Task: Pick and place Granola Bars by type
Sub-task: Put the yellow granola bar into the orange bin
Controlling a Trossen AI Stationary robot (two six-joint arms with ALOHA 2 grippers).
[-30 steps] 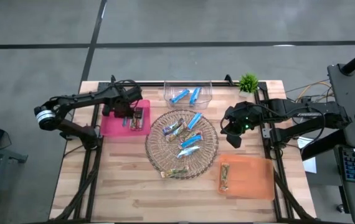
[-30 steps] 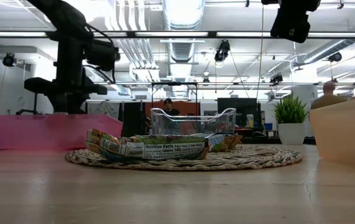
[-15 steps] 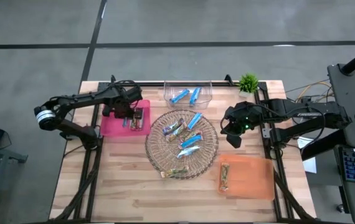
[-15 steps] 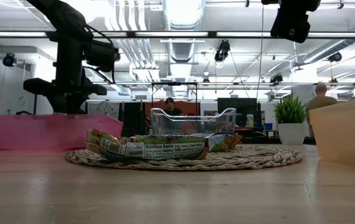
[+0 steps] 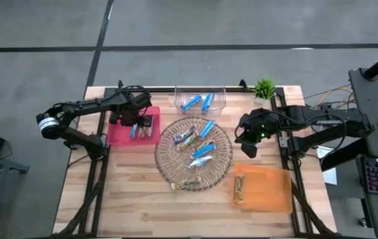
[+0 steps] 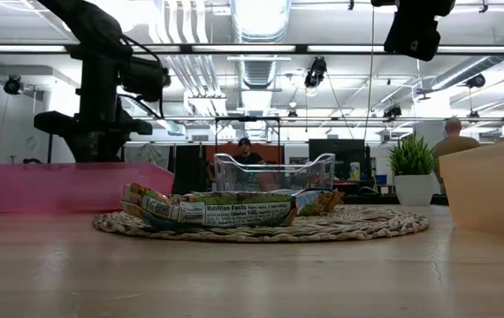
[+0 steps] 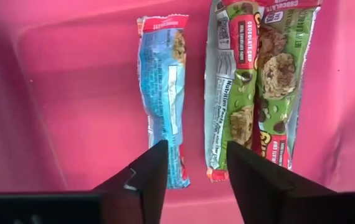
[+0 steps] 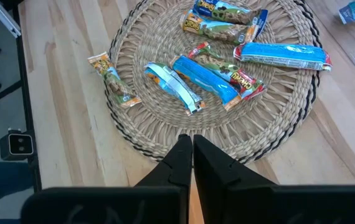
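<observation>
My left gripper (image 7: pixel 196 152) stands open over the pink tray (image 5: pixel 117 136), fingers pointing down. Below its fingertips a blue-and-red bar (image 7: pixel 163 87) lies flat on the tray floor, and two green bars (image 7: pixel 233 93) (image 7: pixel 283 68) lie beside it. I touch none of them. My right gripper (image 8: pixel 191 146) is shut and holds nothing; it hangs above the right rim of the round wicker tray (image 5: pixel 159 159). On that tray lie several bars, blue (image 8: pixel 282 55) and multicoloured (image 8: pixel 112 81).
A clear container (image 5: pixel 199 99) with two blue bars stands behind the wicker tray. An orange tray (image 5: pixel 268 192) at the near right holds one brownish bar (image 5: pixel 239 188). A small plant (image 5: pixel 264 87) stands at the far right corner. Bare wood lies along the near edge.
Both arms have kept still. The blue-and-red bar under my left gripper now shows a little more plainly on the pink tray's floor in the high view.
</observation>
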